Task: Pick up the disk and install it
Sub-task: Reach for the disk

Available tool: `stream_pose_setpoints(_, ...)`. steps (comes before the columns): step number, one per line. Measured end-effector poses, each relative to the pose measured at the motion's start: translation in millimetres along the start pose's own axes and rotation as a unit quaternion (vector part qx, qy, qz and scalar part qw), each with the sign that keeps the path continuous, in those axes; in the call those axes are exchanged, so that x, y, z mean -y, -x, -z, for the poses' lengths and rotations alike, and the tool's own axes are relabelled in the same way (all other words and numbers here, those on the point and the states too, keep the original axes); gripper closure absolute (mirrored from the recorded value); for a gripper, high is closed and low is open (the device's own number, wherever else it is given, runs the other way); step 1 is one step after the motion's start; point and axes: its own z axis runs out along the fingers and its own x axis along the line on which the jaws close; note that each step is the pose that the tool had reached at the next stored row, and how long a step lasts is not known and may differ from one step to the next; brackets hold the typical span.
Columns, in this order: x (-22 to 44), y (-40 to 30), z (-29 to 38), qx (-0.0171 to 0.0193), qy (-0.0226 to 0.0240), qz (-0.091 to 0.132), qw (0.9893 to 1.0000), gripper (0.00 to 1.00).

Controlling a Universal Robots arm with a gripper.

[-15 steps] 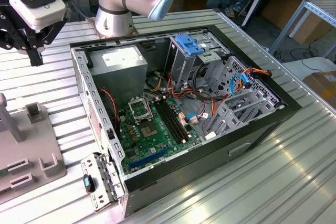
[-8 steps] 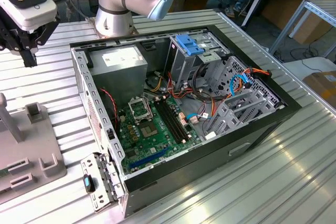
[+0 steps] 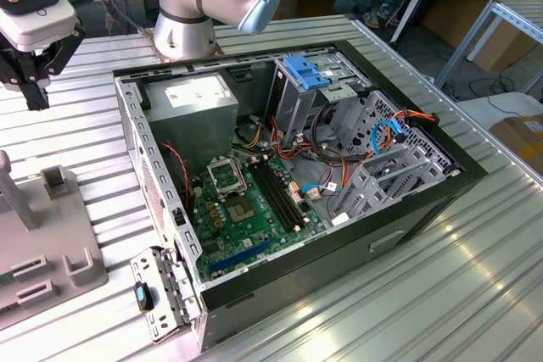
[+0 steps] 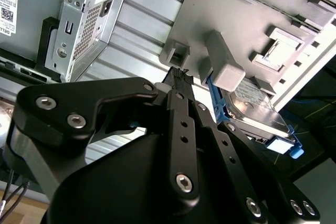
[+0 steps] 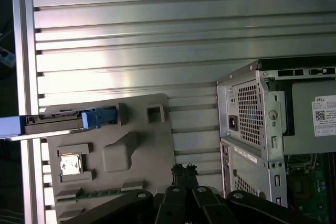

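One disk (image 4: 257, 111), standing on edge in the grey fixture (image 4: 226, 3), looks rigid, dense and shock-sensitive, best gripped across its blue rails (image 5: 102, 117); my end effector (image 4: 178, 74) hangs nearby, closed and empty.

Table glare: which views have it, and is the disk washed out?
Exterior view: bright streaks on the table toward the exterior view's right. First wrist view: a bright band across the table, disk mostly spared. Second wrist view: sheen on the disk's top.
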Motion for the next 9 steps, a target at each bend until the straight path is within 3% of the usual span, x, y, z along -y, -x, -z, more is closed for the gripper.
stream_pose_setpoints(9, 0.2, -2.2, 0.0, 0.0000, 0.0000, 0.000, 1.0000, 0.89)
